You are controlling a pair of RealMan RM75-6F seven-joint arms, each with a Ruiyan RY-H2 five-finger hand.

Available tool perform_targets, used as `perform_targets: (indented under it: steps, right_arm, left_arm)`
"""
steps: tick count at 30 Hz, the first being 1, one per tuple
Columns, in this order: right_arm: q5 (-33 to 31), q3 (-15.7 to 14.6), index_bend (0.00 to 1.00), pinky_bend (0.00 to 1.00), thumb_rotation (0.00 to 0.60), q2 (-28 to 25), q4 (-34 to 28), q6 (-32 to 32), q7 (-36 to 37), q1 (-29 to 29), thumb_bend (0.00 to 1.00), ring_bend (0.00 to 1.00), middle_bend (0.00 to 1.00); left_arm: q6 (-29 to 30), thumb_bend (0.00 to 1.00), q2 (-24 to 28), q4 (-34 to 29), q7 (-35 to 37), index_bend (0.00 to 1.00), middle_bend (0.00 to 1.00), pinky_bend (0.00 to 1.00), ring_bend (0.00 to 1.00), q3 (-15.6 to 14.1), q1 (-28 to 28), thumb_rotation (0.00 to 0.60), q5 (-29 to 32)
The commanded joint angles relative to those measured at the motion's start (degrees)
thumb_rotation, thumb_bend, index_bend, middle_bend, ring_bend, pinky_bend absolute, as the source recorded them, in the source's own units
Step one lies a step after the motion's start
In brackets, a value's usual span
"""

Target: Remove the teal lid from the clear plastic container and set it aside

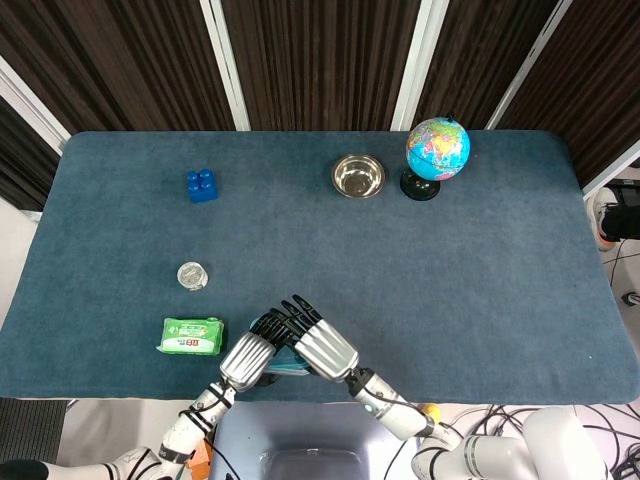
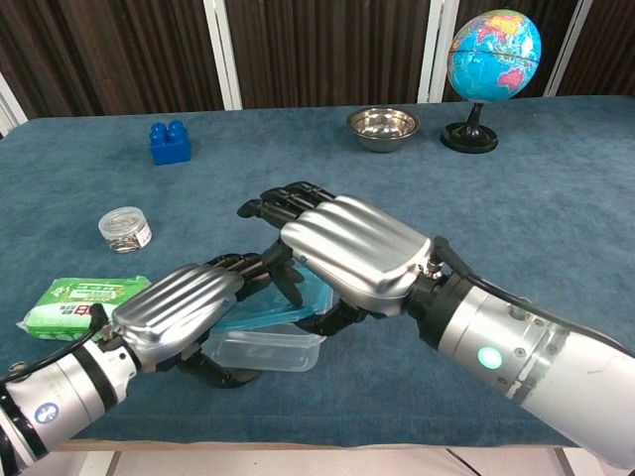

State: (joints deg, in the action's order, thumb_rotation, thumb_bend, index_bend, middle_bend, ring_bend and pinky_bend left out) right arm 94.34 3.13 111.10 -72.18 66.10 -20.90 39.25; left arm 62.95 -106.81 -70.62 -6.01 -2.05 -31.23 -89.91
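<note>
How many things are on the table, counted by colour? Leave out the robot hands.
Blue: 2, the toy block and the globe
Teal: 1, the lid
Green: 1, the packet
Clear: 2, the plastic container and the small jar
Silver: 1, the metal bowl
Total: 7

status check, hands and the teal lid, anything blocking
Left hand holds the clear container. Right hand grips the teal lid, lid tilted, partly lifted. Green packet beside it, apart; nothing blocking.
</note>
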Motion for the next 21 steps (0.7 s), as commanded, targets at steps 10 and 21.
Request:
perform_targets:
  steps: [10,21]
  right_arm:
    - [2.5,-1.0,0.75,0.00,0.600,-1.3,-0.1,1.9,-0.8,-0.3,0.60,0.00,0.11]
    - [2.9,-1.2,0.75,0.00,0.600,-2.1,-0.8,1.9,-2.5,-0.6,0.63,0.00,0.11]
  left_arm:
    - [3.7,0.24,-0.1,0.5,6.7,0.00,0.00,0.16,0.00,0.4,0.2,0.485,-2.3]
    - [4.3,0.17,0.5,0.6,11.2,0.00,0.00,0.10,0.00,0.5,-0.3,0.184,-3.1]
